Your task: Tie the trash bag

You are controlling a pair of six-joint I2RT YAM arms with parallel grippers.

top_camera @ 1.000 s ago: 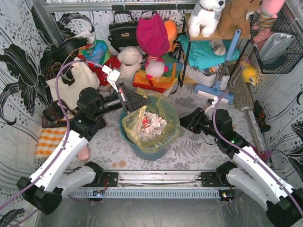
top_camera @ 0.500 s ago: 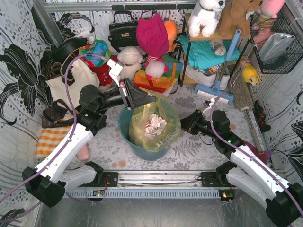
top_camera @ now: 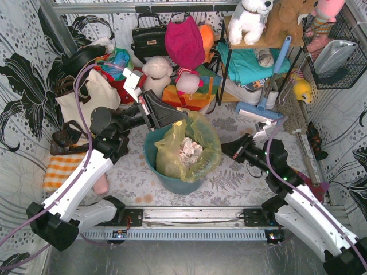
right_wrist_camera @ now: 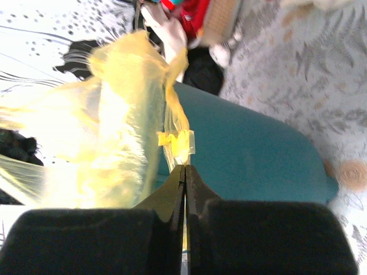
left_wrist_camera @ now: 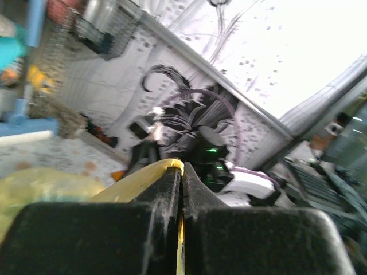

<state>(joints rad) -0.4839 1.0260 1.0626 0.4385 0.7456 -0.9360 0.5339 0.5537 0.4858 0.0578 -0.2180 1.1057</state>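
Observation:
The translucent yellow-green trash bag (top_camera: 198, 154) sits in the round teal bin (top_camera: 172, 182), with crumpled white-and-red paper showing through. My left gripper (top_camera: 184, 118) is shut on the bag's far rim; in the left wrist view (left_wrist_camera: 181, 170) yellow film is pinched between the jaws. My right gripper (top_camera: 223, 152) is shut on the bag's right edge; in the right wrist view (right_wrist_camera: 184, 169) thin yellow plastic (right_wrist_camera: 129, 126) runs from its closed jaws, next to the teal bin wall (right_wrist_camera: 252, 154).
Behind the bin lie a cream tote bag (top_camera: 92, 103), a black handbag (top_camera: 148, 37), plush toys (top_camera: 157, 74), a magenta hat (top_camera: 184, 41) and a shelf with teal cloth (top_camera: 252, 63). A blue mop (top_camera: 269, 97) stands at the right. An orange checked cloth (top_camera: 57, 171) lies at the left.
My left gripper has lifted and pulled the bag's rim up and back. My right gripper has closed on the right edge. The bag's mouth is narrower and taller.

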